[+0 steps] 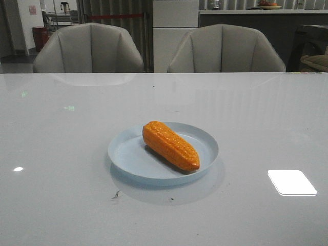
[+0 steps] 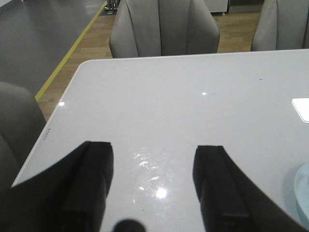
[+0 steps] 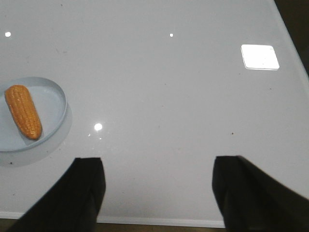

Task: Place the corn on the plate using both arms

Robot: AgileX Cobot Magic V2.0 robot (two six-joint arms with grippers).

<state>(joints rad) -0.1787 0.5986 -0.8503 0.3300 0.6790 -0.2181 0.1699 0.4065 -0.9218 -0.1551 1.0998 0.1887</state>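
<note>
The orange corn (image 1: 170, 144) lies on its side in the pale blue plate (image 1: 125, 154) at the middle of the white table. It also shows in the right wrist view (image 3: 23, 111), on the plate (image 3: 55, 104). Neither arm shows in the front view. My left gripper (image 2: 154, 164) is open and empty over bare table; a sliver of the plate's rim (image 2: 301, 191) shows beside it. My right gripper (image 3: 158, 176) is open and empty near the table's front edge, well apart from the plate.
Two grey chairs (image 1: 89, 48) (image 1: 225, 50) stand behind the table's far edge. A bright light reflection (image 1: 291, 182) lies on the table at the right. The table's front edge (image 3: 159, 221) shows under my right gripper.
</note>
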